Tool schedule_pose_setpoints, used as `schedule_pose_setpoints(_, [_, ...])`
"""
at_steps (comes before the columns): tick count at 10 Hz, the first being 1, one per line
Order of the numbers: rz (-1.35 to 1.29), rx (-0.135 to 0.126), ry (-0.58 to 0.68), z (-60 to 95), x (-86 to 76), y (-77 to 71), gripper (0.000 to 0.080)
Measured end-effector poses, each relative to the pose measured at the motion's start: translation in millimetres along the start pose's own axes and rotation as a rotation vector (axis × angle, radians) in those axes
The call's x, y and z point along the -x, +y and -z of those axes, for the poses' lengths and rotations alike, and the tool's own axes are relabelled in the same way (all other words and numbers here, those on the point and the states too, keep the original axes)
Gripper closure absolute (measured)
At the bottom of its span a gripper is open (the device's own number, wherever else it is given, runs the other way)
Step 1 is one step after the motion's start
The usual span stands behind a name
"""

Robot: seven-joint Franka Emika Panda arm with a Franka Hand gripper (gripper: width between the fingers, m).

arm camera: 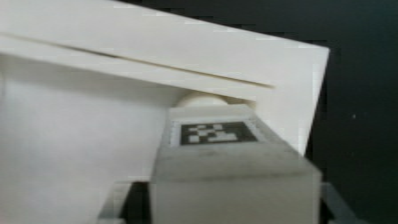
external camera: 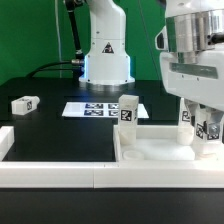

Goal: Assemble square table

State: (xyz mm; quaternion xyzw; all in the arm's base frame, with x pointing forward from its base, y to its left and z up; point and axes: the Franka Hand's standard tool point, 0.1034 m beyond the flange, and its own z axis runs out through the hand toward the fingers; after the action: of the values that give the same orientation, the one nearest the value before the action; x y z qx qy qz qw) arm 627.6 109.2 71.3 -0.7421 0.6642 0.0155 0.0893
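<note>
The pincer [external camera: 200, 122] is clamped on a white tagged leg [external camera: 208, 131], holding it upright over the near corner of the square tabletop [external camera: 150, 153] on the exterior view's right. In the wrist view the leg's tip sits close to the raised rim. A second leg [external camera: 128, 110] stands at the tabletop's far left corner. Farther off, the marker board [external camera: 100, 108] and a third leg [external camera: 25, 103] lie on the black surface [external camera: 50, 125].

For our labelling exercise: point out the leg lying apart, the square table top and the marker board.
lying leg [external camera: 24, 103], exterior view, tagged end face.
square table top [external camera: 153, 151], exterior view, bare inner floor.
marker board [external camera: 100, 108], exterior view, middle.
</note>
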Motion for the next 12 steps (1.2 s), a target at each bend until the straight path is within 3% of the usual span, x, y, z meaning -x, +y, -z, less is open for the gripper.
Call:
schedule_pose_setpoints(3, [0.074,0.013,0.005,-0.5,1.0,0.8,0.0454])
schedule_pose_setpoints(4, [0.265,0.048,0.033,0.9,5.4,-1.2,0.0271])
schedule_pose_setpoints(5, [0.436,0.053,0.052,-0.5,11.3,-1.9,0.0271])
schedule_pose_setpoints(6, [0.5,0.058,0.048,-1.2,13.8,-0.5,0.0172])
schedule_pose_setpoints(10, [0.78,0.066,0.044,-0.7,10.4,-0.8,0.015])
schedule_pose_setpoints(12, [1.094,0.09,0.091,1.3,13.8,-4.5,0.015])
